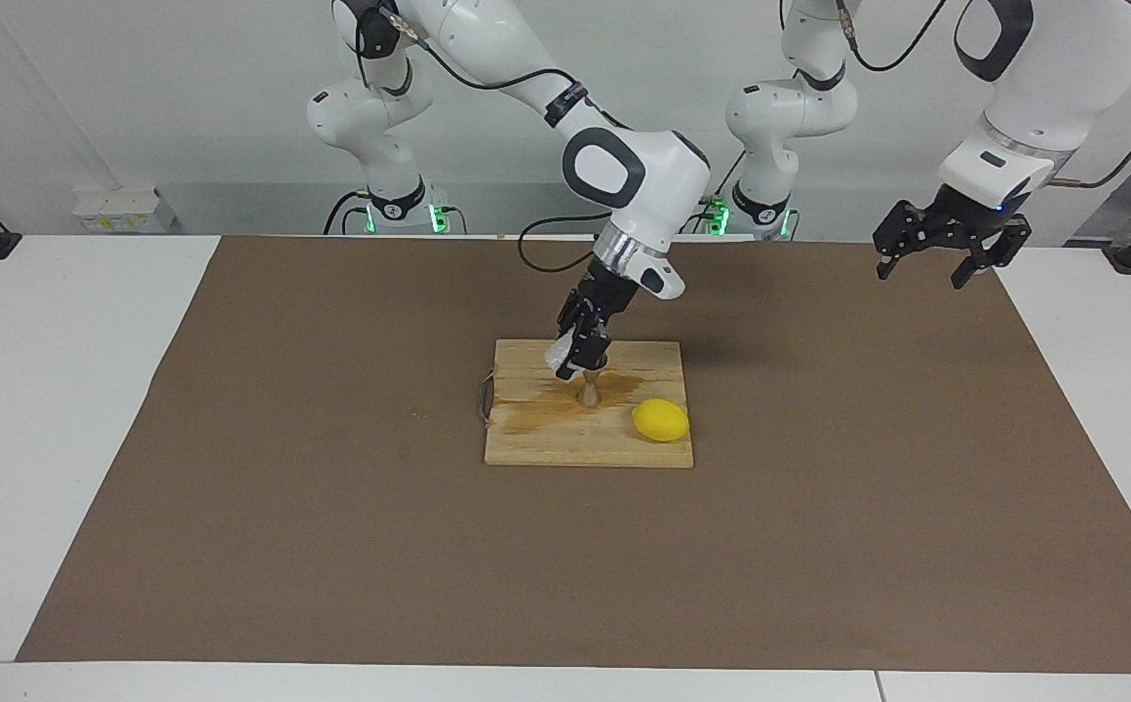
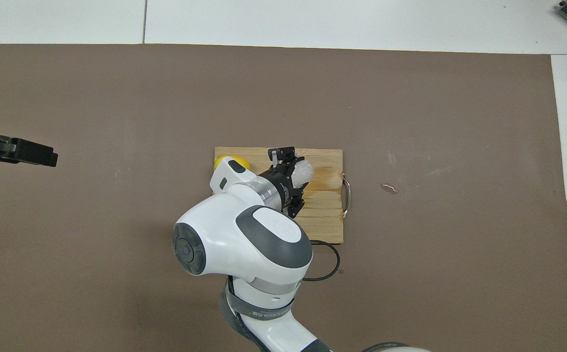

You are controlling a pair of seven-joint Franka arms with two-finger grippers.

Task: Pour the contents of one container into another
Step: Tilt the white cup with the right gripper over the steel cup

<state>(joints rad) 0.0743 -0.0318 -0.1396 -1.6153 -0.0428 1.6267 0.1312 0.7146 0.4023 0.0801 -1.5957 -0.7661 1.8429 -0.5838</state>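
My right gripper (image 1: pixel 577 361) is shut on the translucent whitish cup (image 1: pixel 559 356), which it holds tilted just above the grey metal jigger (image 1: pixel 588 394). The jigger stands upright on the wooden board (image 1: pixel 546 444), and only its lower cone shows under the gripper. In the overhead view the cup (image 2: pixel 304 171) sticks out past my right gripper (image 2: pixel 295 177), and the jigger is hidden beneath them. My left gripper (image 1: pixel 952 255) waits open and holding nothing, in the air over the mat's side at the left arm's end, and its tip (image 2: pixel 29 152) shows at the edge.
A yellow lemon (image 1: pixel 661 420) lies on the board beside the jigger, toward the left arm's end. A wet brown stain (image 1: pixel 536 414) spreads over the board around the jigger. The board (image 2: pixel 330 225) has a metal handle (image 2: pixel 346 196) and rests on a brown mat (image 1: pixel 283 487).
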